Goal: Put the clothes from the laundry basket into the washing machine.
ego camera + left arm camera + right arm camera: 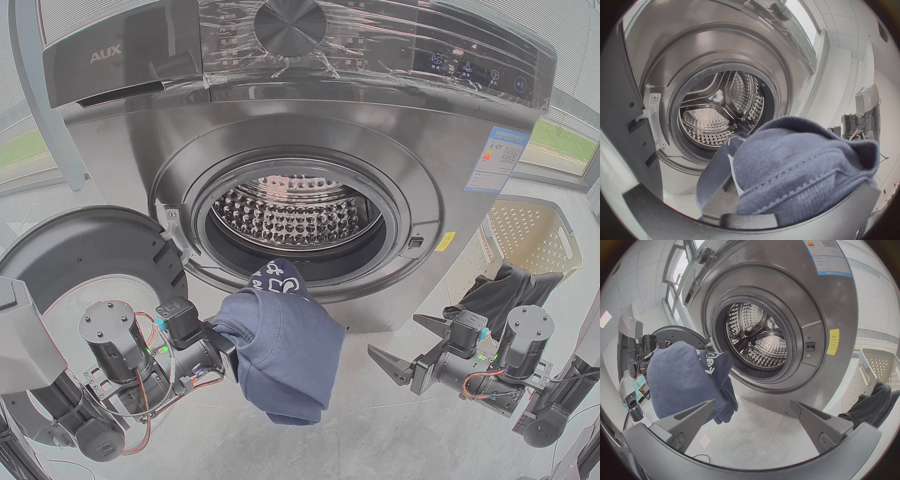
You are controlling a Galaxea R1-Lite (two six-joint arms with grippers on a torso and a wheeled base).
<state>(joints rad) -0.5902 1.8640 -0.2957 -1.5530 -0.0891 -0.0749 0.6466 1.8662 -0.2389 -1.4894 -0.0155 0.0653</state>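
A navy blue garment (281,350) with white print hangs bunched just below and in front of the washing machine's round opening (294,219). My left gripper (226,355) is shut on it, fingers buried in the cloth (800,168). The steel drum (718,115) behind it holds nothing visible. My right gripper (392,332) stands open and holds nothing, low in front of the machine's right side, its fingers (693,418) spread wide. A black garment (500,294) drapes over the near rim of the beige laundry basket (537,234) just behind that arm.
The machine's door (81,262) is swung open to the left, close behind my left arm. The basket (876,365) stands on the floor against the machine's right flank. Bare grey floor (387,431) lies in front of the machine.
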